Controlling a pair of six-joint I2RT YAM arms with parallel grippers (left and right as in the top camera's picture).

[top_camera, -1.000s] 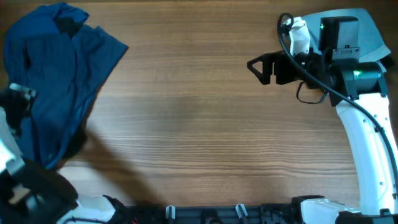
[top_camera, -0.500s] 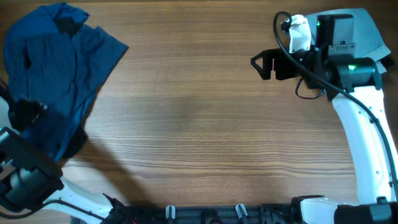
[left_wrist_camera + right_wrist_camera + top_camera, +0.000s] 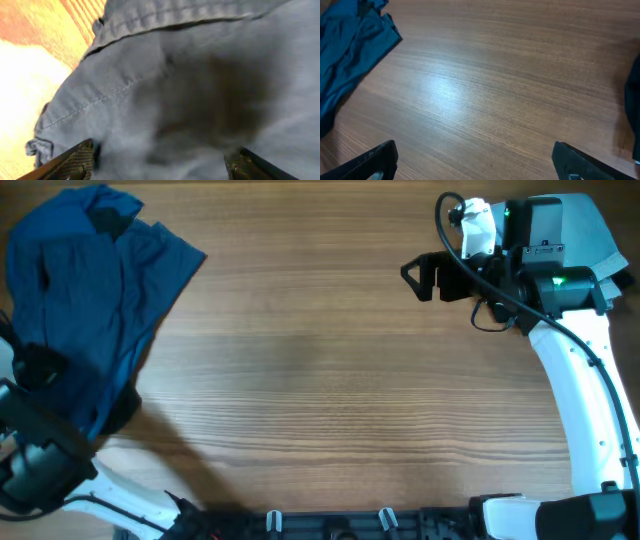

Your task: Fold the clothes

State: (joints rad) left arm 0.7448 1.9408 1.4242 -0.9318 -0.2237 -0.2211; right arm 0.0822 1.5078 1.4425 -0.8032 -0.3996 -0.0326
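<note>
left hand point(image 3: 159, 162): fingers point(image 3: 75, 161) spread wide, not clamping anything. The blue garment point(image 3: 95, 300) fills the whole gap under them, with seams and a hem visible; can't confirm contact from the wrist view. Overhead puts that hand over the garment's lower-left part, close to the left edge of the worktop point(image 3: 320, 380). right hand point(image 3: 418, 278): also released, fingers wide apart with nothing between them, hovering above bare wood on the far right side, well apart from the garment. The garment is a crumpled, unfolded heap in the far-left corner, with one pointed flap sticking out toward the middle and a dark patch near its top. Right wrist view catches only its edge, in the upper-left corner.
</note>
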